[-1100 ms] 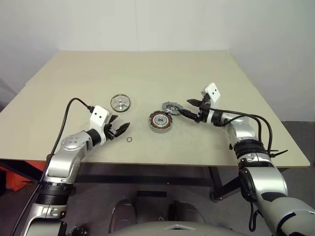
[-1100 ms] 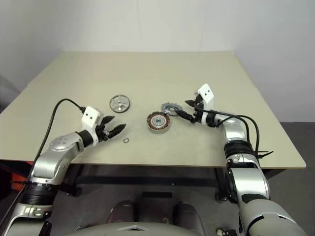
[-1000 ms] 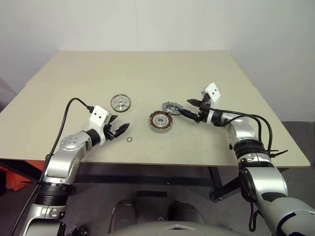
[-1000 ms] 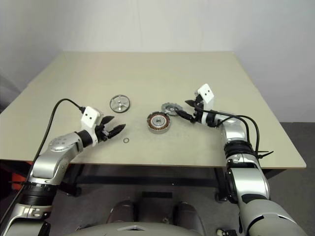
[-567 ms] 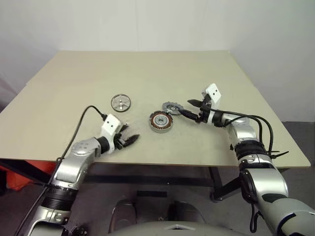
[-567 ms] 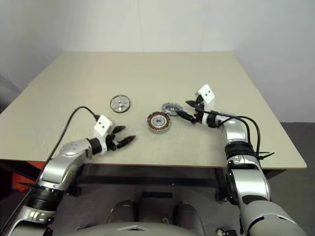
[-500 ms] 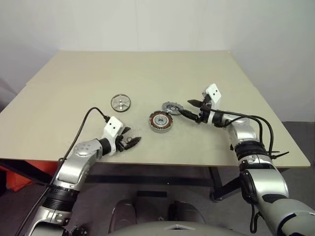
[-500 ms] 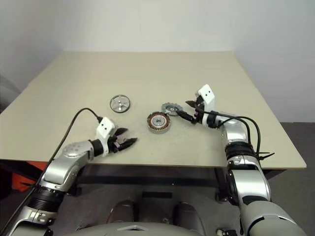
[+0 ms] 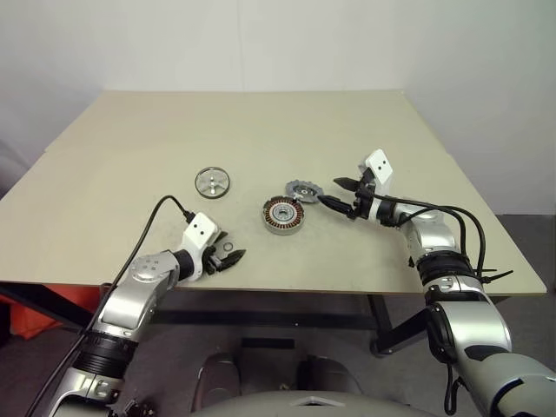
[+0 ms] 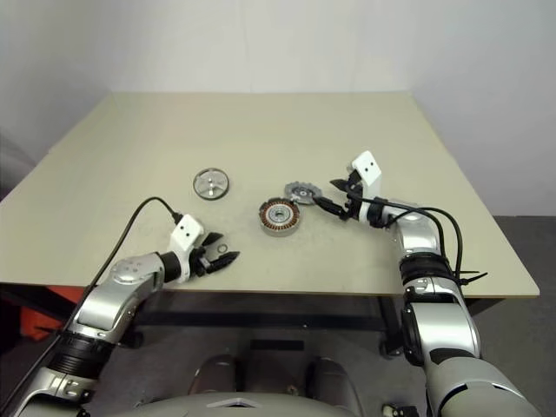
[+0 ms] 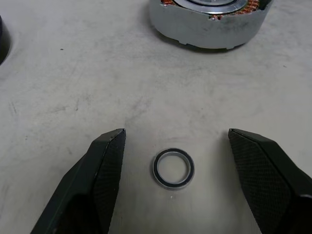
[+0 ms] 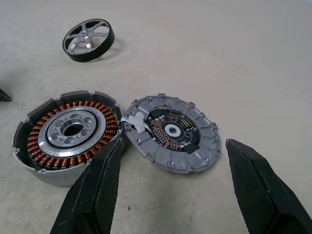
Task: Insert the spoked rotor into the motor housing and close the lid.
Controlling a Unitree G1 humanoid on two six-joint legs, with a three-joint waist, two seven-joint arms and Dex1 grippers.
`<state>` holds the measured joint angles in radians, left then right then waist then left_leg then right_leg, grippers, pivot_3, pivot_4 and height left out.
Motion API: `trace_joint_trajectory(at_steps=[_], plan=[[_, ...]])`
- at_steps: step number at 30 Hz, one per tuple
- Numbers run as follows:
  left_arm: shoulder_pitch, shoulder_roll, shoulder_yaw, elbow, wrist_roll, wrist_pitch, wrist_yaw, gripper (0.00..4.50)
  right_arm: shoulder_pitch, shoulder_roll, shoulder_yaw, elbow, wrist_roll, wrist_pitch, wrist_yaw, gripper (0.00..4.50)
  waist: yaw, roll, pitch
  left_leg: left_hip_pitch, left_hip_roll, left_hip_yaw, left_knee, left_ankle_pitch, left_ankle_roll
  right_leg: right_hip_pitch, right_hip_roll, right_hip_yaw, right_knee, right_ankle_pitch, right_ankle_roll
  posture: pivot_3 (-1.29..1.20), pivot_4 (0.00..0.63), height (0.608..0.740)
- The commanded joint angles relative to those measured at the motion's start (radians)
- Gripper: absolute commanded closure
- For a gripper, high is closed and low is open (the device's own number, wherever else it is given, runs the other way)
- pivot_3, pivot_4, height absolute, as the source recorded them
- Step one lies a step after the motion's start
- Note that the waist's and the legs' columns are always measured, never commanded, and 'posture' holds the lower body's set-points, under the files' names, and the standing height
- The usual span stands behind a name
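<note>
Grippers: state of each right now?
Left gripper: open, empty, fingers either side of the small ring.
Right gripper: open, empty, in front of the lid.

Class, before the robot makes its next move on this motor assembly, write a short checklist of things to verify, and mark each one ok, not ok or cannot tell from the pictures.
1. Left gripper open: ok.
2. Left gripper lined up on the spoked rotor: not ok; its fingers straddle the small ring instead.
3. Motor housing empty, copper windings exposed: ok.
4. Lid off the housing, lying beside it: ok.
5. Right gripper open, facing the lid: ok.
6. Lid touching the housing's edge: cannot tell.
</note>
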<state>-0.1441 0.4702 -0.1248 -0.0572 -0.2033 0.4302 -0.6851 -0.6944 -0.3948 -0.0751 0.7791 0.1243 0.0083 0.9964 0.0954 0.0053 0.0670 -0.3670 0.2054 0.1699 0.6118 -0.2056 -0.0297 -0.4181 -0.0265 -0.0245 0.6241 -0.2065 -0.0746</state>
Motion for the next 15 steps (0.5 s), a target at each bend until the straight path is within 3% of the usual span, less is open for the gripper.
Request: trace_joint_trajectory(at_steps=[1, 12, 15], plan=[[0.022, 0.020, -0.018, 0.008, 0.023, -0.010, -0.016, 0.93, -0.021, -0.009, -0.010, -0.033, 0.027, -0.005, -0.005, 0.66, 0.000, 0.000, 0.000, 0.000, 0.000, 0.000, 0.000, 0.000, 0.000, 0.000, 0.000, 0.000, 0.000, 0.000, 0.000, 0.00, 0.000, 0.740], [0.020, 0.016, 0.003, 0.129, 0.099, -0.196, 0.036, 0.93, -0.025, -0.007, -0.010, -0.024, 0.026, -0.011, -0.011, 0.66, -0.002, 0.000, 0.000, 0.003, 0.000, 0.000, 0.000, 0.000, 0.000, 0.002, 0.000, 0.000, 0.000, 0.000, 0.001, 0.00, 0.000, 0.740], [0.022, -0.005, 0.004, 0.167, 0.098, -0.246, 0.042, 0.93, -0.033, -0.006, -0.009, -0.011, 0.024, -0.017, -0.013, 0.66, -0.001, 0.001, 0.000, 0.009, 0.000, 0.000, -0.001, 0.001, -0.001, 0.008, 0.000, 0.000, 0.000, -0.004, 0.007, 0.00, 0.000, 0.740]])
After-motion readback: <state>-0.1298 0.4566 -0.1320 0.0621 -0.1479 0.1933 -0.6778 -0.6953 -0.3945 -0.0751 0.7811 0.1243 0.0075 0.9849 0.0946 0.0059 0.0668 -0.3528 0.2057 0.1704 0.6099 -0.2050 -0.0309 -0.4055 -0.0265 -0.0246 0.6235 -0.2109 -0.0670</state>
